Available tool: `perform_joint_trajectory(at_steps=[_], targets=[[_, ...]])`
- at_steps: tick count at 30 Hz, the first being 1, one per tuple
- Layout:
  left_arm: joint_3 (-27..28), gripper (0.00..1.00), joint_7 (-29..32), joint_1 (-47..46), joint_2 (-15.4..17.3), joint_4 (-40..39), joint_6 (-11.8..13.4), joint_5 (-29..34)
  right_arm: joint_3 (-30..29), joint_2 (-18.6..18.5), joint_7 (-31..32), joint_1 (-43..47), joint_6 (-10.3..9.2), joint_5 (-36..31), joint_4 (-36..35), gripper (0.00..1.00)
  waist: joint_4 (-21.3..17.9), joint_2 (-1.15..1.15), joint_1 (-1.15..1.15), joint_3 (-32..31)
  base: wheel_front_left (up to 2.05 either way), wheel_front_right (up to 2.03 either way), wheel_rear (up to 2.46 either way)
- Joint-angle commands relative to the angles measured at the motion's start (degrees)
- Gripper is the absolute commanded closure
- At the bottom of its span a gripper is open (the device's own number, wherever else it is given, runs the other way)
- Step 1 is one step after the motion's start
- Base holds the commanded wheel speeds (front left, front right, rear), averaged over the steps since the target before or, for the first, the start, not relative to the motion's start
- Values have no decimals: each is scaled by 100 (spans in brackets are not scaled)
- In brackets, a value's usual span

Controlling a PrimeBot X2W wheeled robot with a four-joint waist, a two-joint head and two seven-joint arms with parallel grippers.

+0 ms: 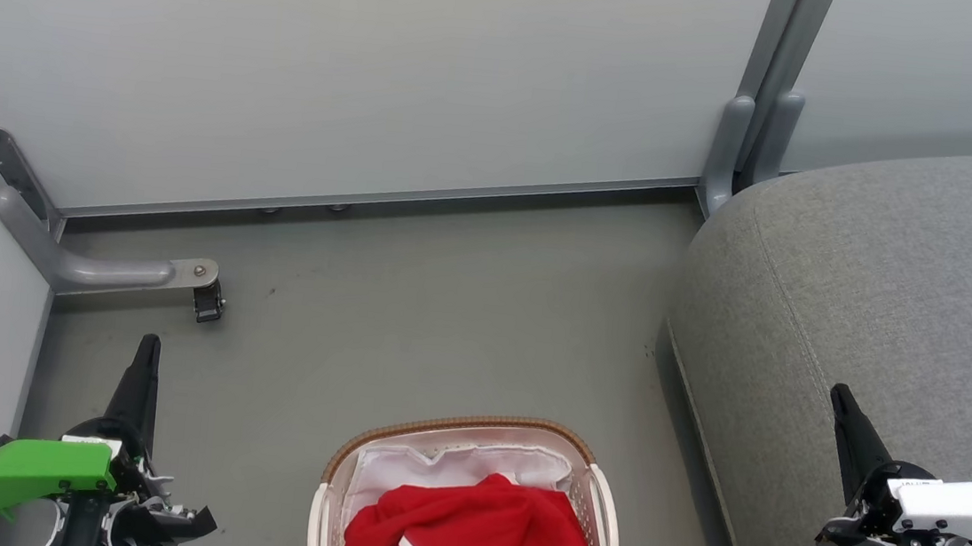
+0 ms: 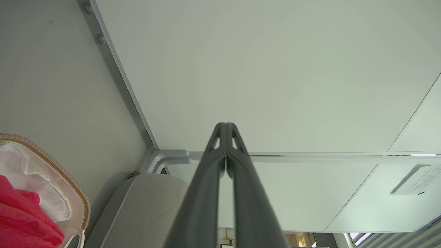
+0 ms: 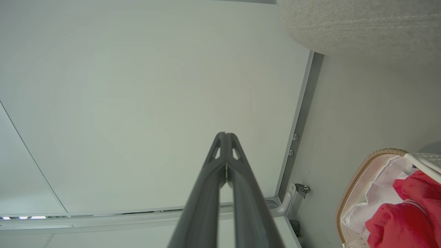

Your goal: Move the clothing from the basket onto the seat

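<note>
1. Clothing (image 1: 479, 531) is seen bunched inside the basket (image 1: 463, 421): a bright red, soft heap. Its longer spread is laid across the basket from left to right, a hump is raised toward the far rim, and a white, red-striped trim edge is turned to the near side, where it is cut off by the bottom of the head view.
2. White perforated plastic walls are topped by a brown woven rim bent into an oval. A crumpled white liner (image 1: 431, 468) is exposed behind the red fabric, and pale handles are set at both sides. The basket is stood on the grey floor (image 1: 447, 305).
3. To the right, the seat (image 1: 895, 286) is shown: grey woven upholstery, a rounded corner, and a stitched seam run along its edge. A strip of floor is left between it and the basket.
4. The left gripper (image 1: 148, 343) is held left of the basket, close to the side panel, with its dark fingers pressed together and nothing caught between them.
5. The right gripper (image 1: 841, 398) is seen against the seat's near side, its jaws likewise closed together and empty.
6. Open floor is left beyond the basket up to the pale panel wall (image 1: 338, 54). A caster foot (image 1: 207, 300) is stuck out at the far left corner.
</note>
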Motion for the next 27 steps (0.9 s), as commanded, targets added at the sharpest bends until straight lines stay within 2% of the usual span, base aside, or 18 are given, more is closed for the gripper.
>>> perform_joint_trajectory(at_steps=[1, 27], targets=[[-2, 100, -18, -59, 41, -9, -21, 35, -17, -13, 19, 62, 4, -12, -4, 100, 0, 0, 0, 0, 0, 0, 0], [-2, 100, -18, -59, 41, -9, -21, 35, -21, -10, 25, 61, 4, -17, -3, 100, 0, 0, 0, 0, 0, 0, 0]])
